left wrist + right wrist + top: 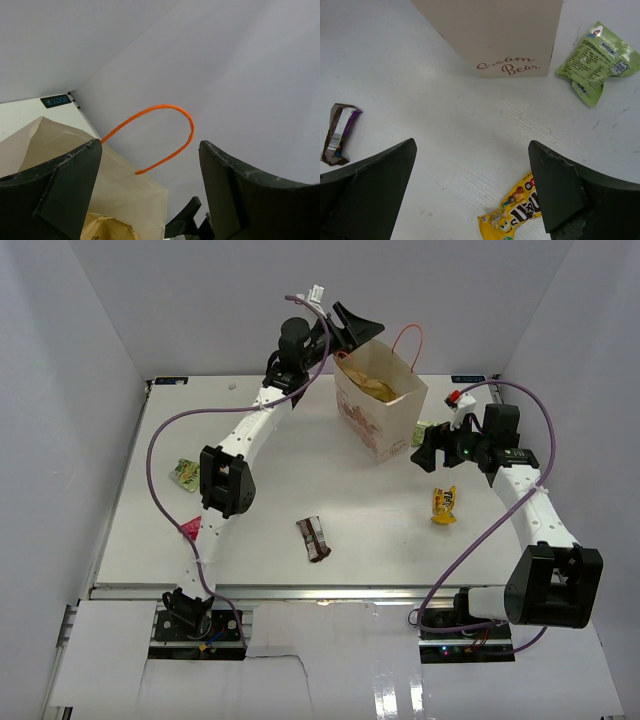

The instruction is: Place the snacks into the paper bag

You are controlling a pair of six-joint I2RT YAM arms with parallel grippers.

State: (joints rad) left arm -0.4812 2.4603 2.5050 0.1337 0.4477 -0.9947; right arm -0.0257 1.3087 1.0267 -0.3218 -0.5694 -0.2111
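The tan paper bag (pixel 385 420) stands upright at the back middle, with an orange loop handle (pixel 410 340). The large tan-brown pouch (pixel 372 387) lies inside it, below the rim. My left gripper (pixel 358 333) hovers open and empty over the bag's back-left rim. In the left wrist view the gripper (pixel 150 152) frames the bag (pixel 125 185), handle (pixel 170 112) and pouch (pixel 102 227). My right gripper (pixel 425 448) is open and empty, low, right of the bag. The right wrist view shows the gripper (pixel 472 150), yellow packet (pixel 517 212), light-green packet (pixel 597 60), dark-brown packet (pixel 337 132) and bag (pixel 505 35).
On the table lie the yellow packet (pixel 444 504), the dark-brown packet (pixel 314 538), the pink packet (pixel 190 529) under the left arm, a yellow-green packet (pixel 186 472) at far left, and the light-green packet (pixel 423 430) beside the bag. White walls enclose three sides.
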